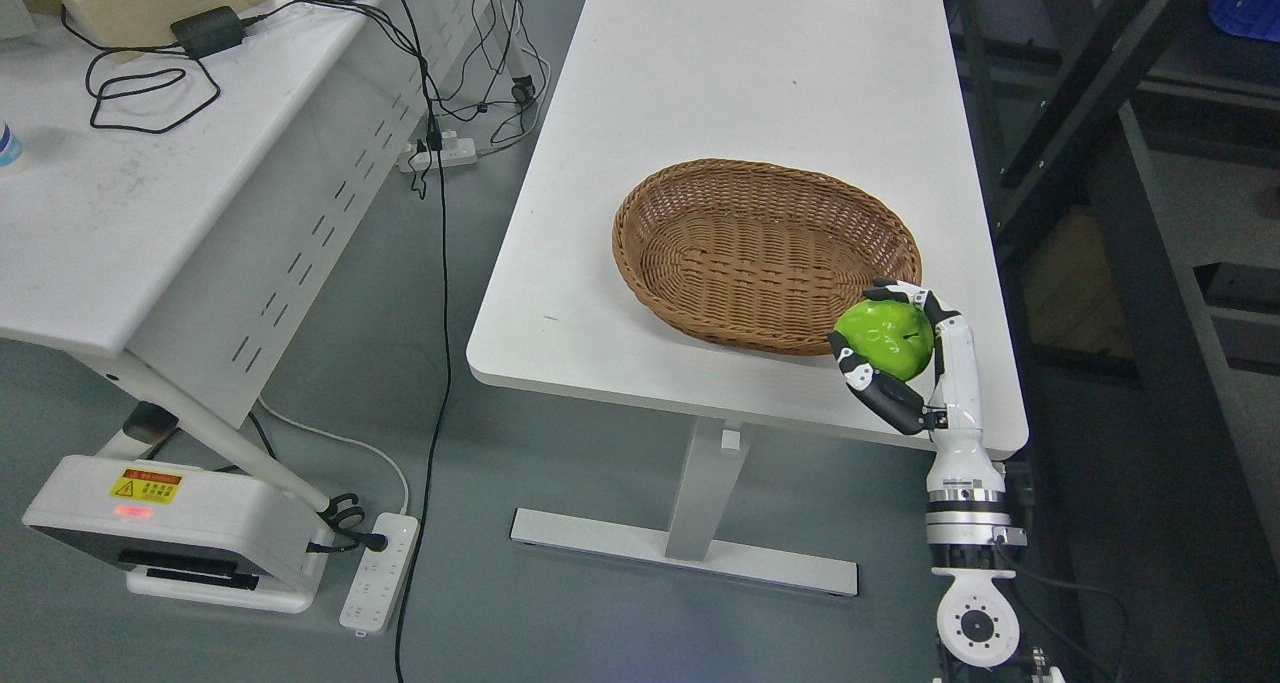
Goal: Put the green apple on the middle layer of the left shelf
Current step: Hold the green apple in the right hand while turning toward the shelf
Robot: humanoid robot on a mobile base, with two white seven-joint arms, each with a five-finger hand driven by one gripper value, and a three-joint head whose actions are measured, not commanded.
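A shiny green apple sits in my right hand, whose black and white fingers curl around it from below and behind. The hand holds it above the near right corner of the white table, just in front of the rim of an oval wicker basket that has nothing in it. My right forearm rises from the bottom right edge. My left arm does not show.
A dark metal shelf frame runs along the right side, close to my arm. A second white table with cables stands at the left. Power strips and a white machine base lie on the grey floor.
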